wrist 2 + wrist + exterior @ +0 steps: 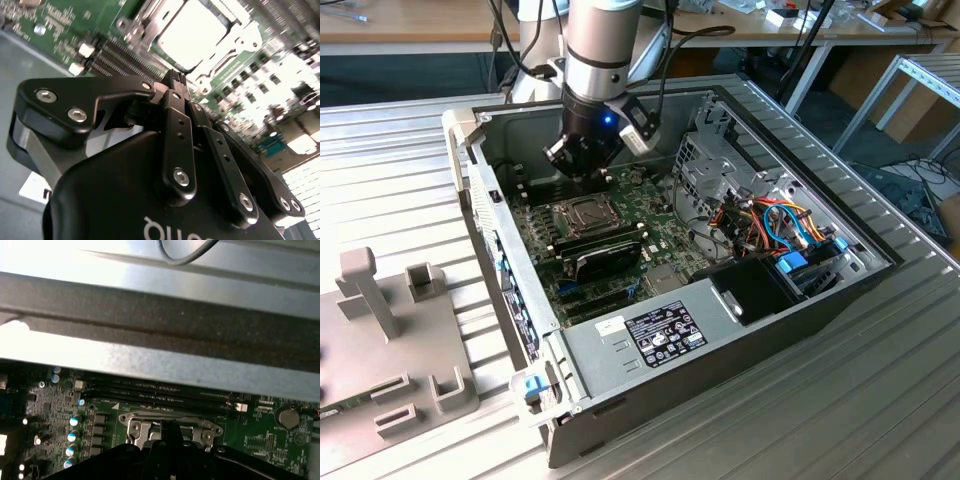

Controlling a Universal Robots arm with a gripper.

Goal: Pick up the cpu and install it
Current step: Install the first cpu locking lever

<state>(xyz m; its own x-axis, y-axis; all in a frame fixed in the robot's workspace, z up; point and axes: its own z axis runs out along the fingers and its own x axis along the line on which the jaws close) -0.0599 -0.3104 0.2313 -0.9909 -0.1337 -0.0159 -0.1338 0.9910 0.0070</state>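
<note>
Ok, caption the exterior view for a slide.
Gripper hangs inside the open PC case, just above the motherboard's socket.

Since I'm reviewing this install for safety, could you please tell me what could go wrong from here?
1. The gripper hangs close above the CPU socket; coming down off-centre could hit its hinged metal frame.
2. Tight space: the case wall and drive cage flank the arm, so a sideways move might clip them.
3. The memory slots lie just beside the socket and could be knocked.

Green motherboard (620, 240); black gripper (175, 80); silver-grey socket frame (170, 425).
</note>
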